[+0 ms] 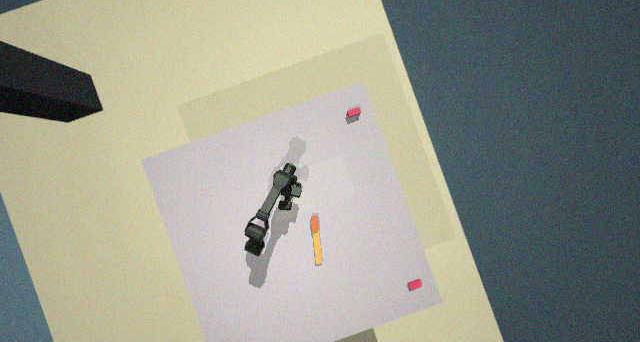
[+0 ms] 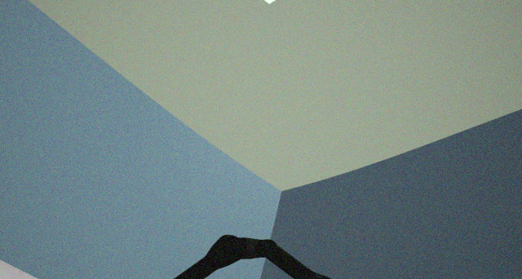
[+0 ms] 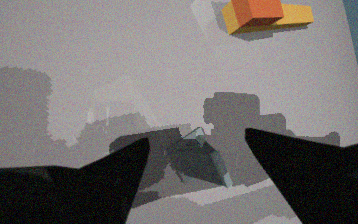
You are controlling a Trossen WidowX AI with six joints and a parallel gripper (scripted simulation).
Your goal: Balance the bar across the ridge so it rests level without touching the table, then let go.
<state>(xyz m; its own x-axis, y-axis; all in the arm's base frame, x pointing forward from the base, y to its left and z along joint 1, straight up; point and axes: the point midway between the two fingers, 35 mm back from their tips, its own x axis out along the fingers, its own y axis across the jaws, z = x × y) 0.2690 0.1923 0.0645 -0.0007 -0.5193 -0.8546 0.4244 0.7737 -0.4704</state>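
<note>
Gripper (image 3: 195, 150) spread wide and empty over the grey mat (image 1: 210, 192), translucent ridge (image 3: 200, 162) between its fingertips, orange-and-yellow bar (image 1: 316, 239) lying flat on the mat at the arm's (image 1: 272, 199) four o'clock, well apart

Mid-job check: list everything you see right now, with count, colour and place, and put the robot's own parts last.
Flat yellow bar with an orange block on one end: one, lying on the mat beside the arm.
Small red blocks: two, near two corners of the mat.
Small greyish translucent ridge: one, on the mat ahead of the jaws in the wrist view.
Pale grey mat: one, on the cream table.
Dark arm: one, mid-mat.
Gripper: one, jaws open, holding nothing.
</note>
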